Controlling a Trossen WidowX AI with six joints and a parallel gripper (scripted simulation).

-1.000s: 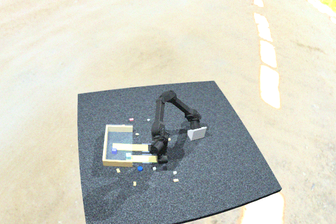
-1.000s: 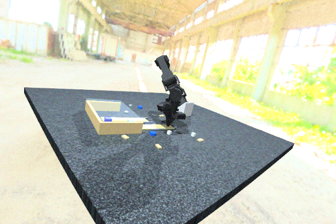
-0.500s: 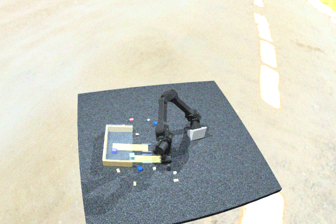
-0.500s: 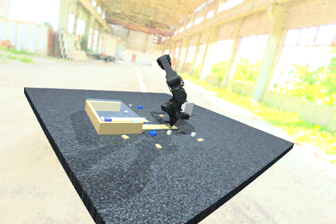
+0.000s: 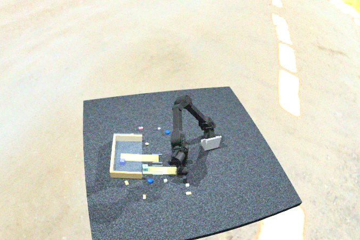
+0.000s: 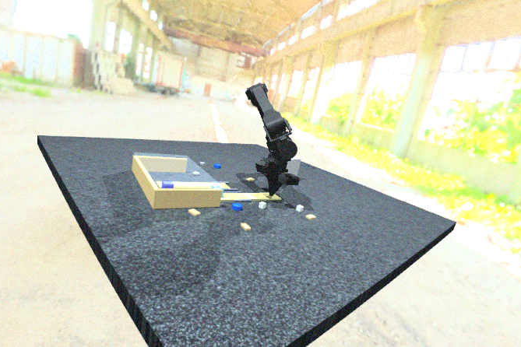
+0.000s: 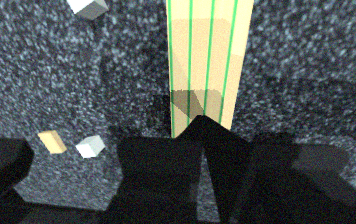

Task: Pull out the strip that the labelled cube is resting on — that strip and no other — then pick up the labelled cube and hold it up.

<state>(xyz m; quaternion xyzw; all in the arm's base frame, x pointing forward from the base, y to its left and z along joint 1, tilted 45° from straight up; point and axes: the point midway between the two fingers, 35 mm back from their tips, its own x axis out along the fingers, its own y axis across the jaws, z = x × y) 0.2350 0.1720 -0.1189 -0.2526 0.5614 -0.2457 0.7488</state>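
Black claw (image 7: 202,131) closed tight, tips pressing on near end of tan flat strip w/ green lengthwise lines (image 7: 207,60). Strip runs straight away from claw over dark speckled tabletop (image 7: 295,55). Left of strip's near end: small tan block (image 7: 52,141) just beside small white cube (image 7: 90,146). Another white cube (image 7: 88,7) far upper left of strip.

The table (image 5: 214,197) is dark grey with fine pale speckles, and the arm and its claw (image 7: 202,125) are black. The strip (image 7: 207,60) under the claw is pale yellow with thin green lengthwise lines; the tray (image 5: 125,175) has tan walls and a grey floor, where a plain yellow strip (image 5: 135,157) and a violet-blue cube (image 5: 122,161) lie. Scattered bits are white (image 7: 90,146), tan (image 7: 52,141), blue (image 5: 149,180) and one pink (image 5: 140,127).
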